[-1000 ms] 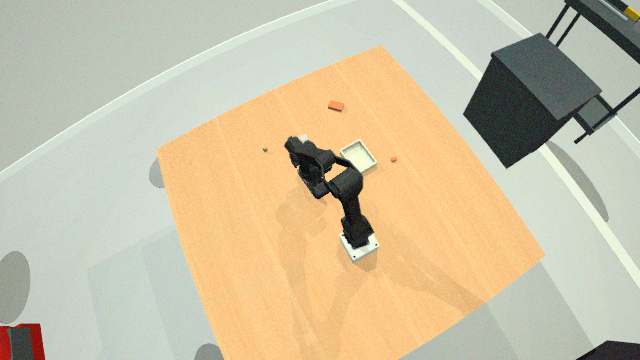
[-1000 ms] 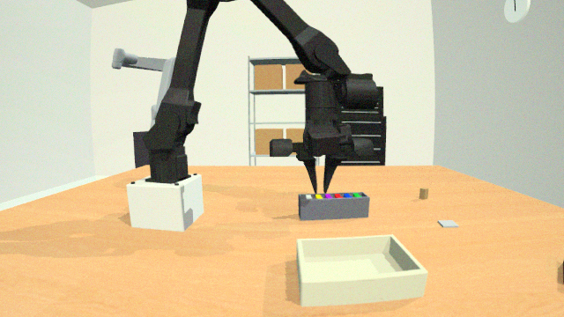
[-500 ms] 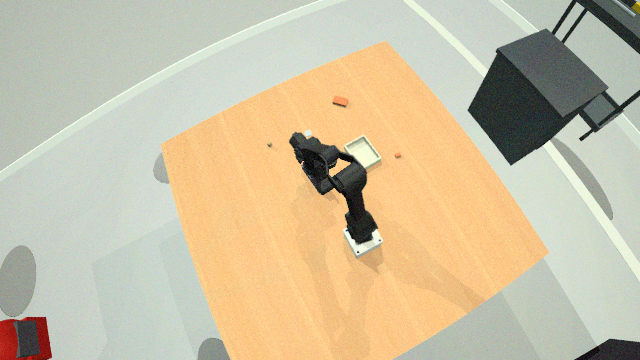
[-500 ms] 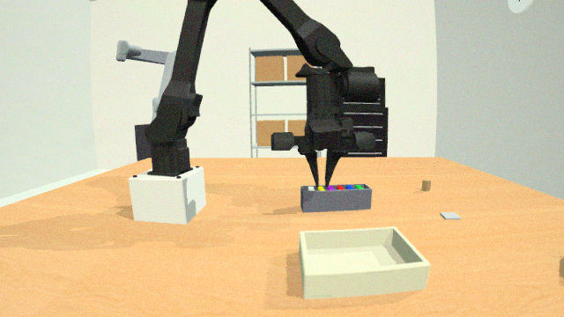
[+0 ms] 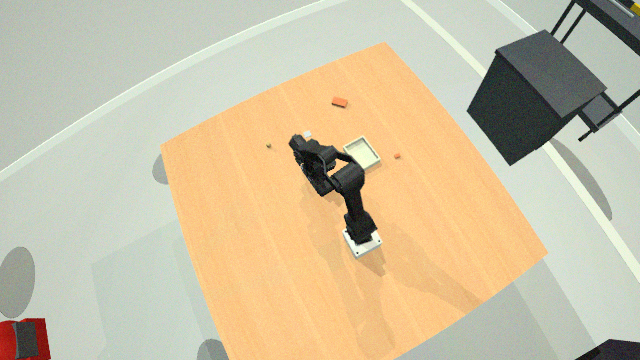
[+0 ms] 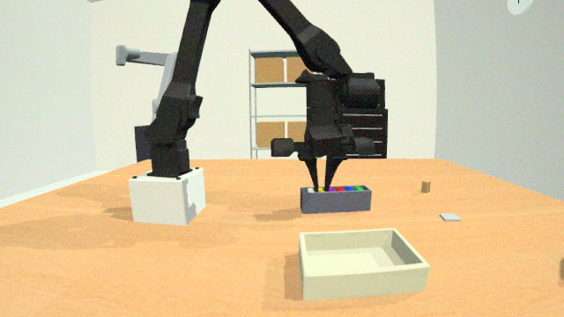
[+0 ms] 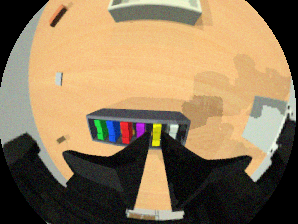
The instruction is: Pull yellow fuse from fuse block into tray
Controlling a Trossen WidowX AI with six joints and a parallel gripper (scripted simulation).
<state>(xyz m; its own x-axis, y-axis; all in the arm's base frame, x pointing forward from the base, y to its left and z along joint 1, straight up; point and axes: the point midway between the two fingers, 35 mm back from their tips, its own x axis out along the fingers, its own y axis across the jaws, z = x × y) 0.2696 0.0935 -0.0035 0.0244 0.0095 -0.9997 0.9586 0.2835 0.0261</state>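
A dark grey fuse block [image 6: 335, 203] [image 7: 133, 113] stands on the table and holds a row of coloured fuses. The yellow fuse [image 6: 321, 189] [image 7: 157, 133] sits in its slot, second from one end, between a white and a purple fuse. My gripper [image 6: 322, 187] [image 7: 155, 134] points straight down at the block's top. Its fingers stand a narrow gap apart, one on each side of the yellow fuse, and are not pressed on it. The cream tray [image 6: 361, 277] [image 7: 156, 11] [image 5: 373, 149] is empty, a short way from the block. In the top view the arm hides the block.
The arm's white base [image 6: 167, 200] [image 5: 361, 245] stands to the left of the block. A small tan cube [image 6: 425, 187] [image 5: 269, 145] and a flat grey tile [image 6: 449, 217] [image 5: 307, 134] lie to the right. An orange brick [image 5: 340, 102] and a small orange piece [image 5: 397, 156] lie beyond the tray.
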